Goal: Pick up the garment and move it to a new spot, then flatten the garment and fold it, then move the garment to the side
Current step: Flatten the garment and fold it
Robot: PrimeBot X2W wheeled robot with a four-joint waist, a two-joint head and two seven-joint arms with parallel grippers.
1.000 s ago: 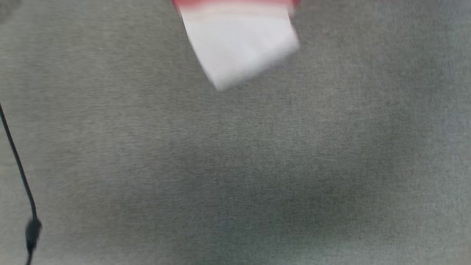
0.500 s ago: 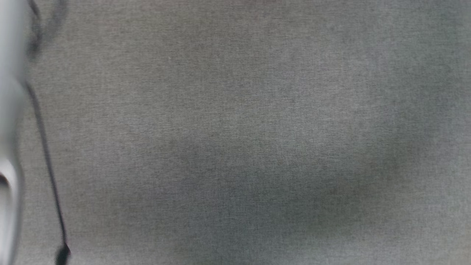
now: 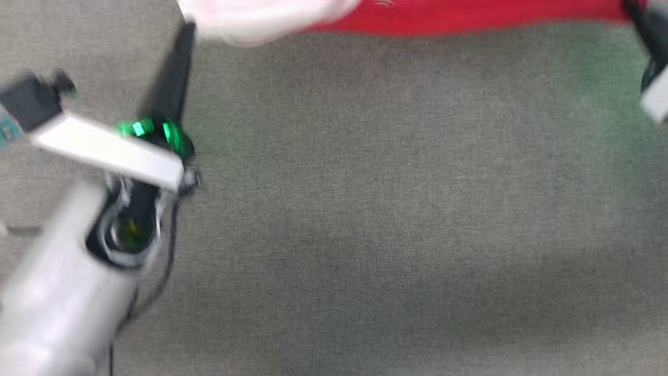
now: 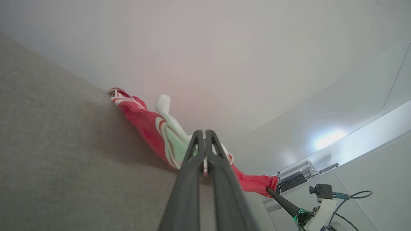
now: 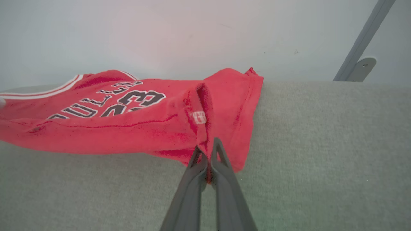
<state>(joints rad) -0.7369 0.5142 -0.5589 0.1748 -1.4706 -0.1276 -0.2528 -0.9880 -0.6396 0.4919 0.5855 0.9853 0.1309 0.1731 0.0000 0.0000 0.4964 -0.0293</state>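
The garment [image 5: 128, 128] is a red shirt with dark lettering and white striped bands, stretched along the far edge of a grey cloth surface. My right gripper [image 5: 208, 150] is shut on its red hem corner. In the left wrist view the garment [image 4: 144, 128] runs from a striped end towards my left gripper [image 4: 202, 132], which is shut on white and red fabric. The blurred head view shows the left gripper [image 3: 185, 31] reaching up to the white sleeve end, the garment [image 3: 469, 18] along the top edge, and part of the right arm at the top right.
A grey fabric surface [image 3: 365, 209] spreads wide in front of the garment. A pale wall [image 5: 192, 32] rises right behind it. A metal bracket [image 5: 356, 69] stands at the back right. Dark equipment and cables [image 4: 292, 182] sit beyond the surface's end.
The arms and the garment have moved in the head view, which is blurred. A white sleeve end showed at top, then bare grey surface; now the left arm and the garment's red edge are in it.
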